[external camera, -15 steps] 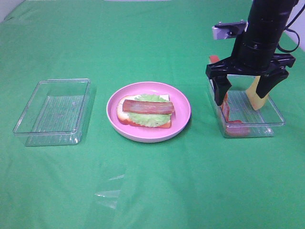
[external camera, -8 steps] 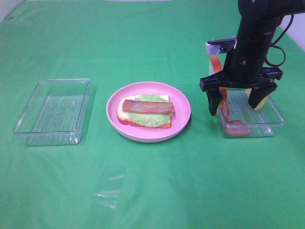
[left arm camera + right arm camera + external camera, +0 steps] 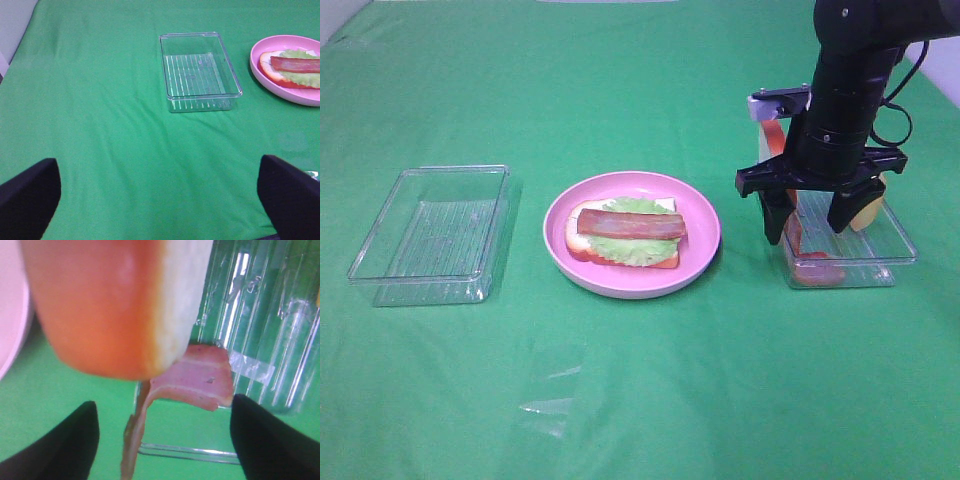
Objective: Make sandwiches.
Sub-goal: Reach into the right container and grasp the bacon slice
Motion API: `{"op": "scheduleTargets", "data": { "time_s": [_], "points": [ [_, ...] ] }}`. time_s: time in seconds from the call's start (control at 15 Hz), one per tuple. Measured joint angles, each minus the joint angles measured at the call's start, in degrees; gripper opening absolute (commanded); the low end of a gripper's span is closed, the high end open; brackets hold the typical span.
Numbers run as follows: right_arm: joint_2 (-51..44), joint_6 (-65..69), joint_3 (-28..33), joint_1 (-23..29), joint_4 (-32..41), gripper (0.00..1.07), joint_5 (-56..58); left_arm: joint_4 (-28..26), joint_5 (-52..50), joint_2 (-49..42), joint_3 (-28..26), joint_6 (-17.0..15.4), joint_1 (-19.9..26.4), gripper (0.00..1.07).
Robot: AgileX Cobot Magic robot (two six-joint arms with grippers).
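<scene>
On the pink plate [image 3: 700, 225] lies a partly stacked sandwich [image 3: 625, 236]: a white bread slice with an orange crust, green lettuce and a reddish bacon strip on top. It also shows in the left wrist view as the sandwich [image 3: 292, 70]. My right gripper [image 3: 809, 214] hangs open and low over the right clear tray [image 3: 880, 262], its fingers straddling the tray's left part. In the right wrist view a bread slice [image 3: 110, 305] looms close. Below it a bacon strip [image 3: 200, 382] lies between the dark fingertips [image 3: 65, 445]. My left gripper [image 3: 160, 200] is open over bare cloth.
An empty clear tray [image 3: 430, 235] sits left of the plate, also seen as the tray [image 3: 197, 70] in the left wrist view. The right tray also holds a yellowish piece [image 3: 866, 208] and a red piece [image 3: 817, 272]. Green cloth covers the table.
My right gripper has dropped lower into the right tray and shifted slightly left, and its jaws have narrowed. The plate, the sandwich and the left tray have not moved.
</scene>
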Motion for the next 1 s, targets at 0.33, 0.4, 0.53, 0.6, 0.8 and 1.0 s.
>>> {"op": "scheduleTargets", "data": {
  "time_s": [0.33,0.4,0.53,0.6,0.8,1.0],
  "points": [
    [0.0,-0.1,0.0,0.0,0.0,0.0,-0.2,0.0,0.0,0.0,0.0,0.0,0.0,1.02],
    [0.0,-0.1,0.0,0.0,0.0,0.0,-0.3,0.0,0.0,0.0,0.0,0.0,0.0,1.02],
    [0.0,-0.2,0.0,0.0,0.0,0.0,-0.7,0.0,0.0,0.0,0.0,0.0,0.0,1.02],
    [0.0,-0.3,0.0,0.0,0.0,0.0,-0.9,0.0,0.0,0.0,0.0,0.0,0.0,1.02],
    [-0.2,-0.5,0.0,0.0,0.0,0.0,-0.7,0.0,0.0,0.0,0.0,0.0,0.0,1.02],
    [-2.4,-0.6,0.0,0.0,-0.9,0.0,0.6,0.0,0.0,0.0,0.0,0.0,0.0,1.02]
  ]
}}
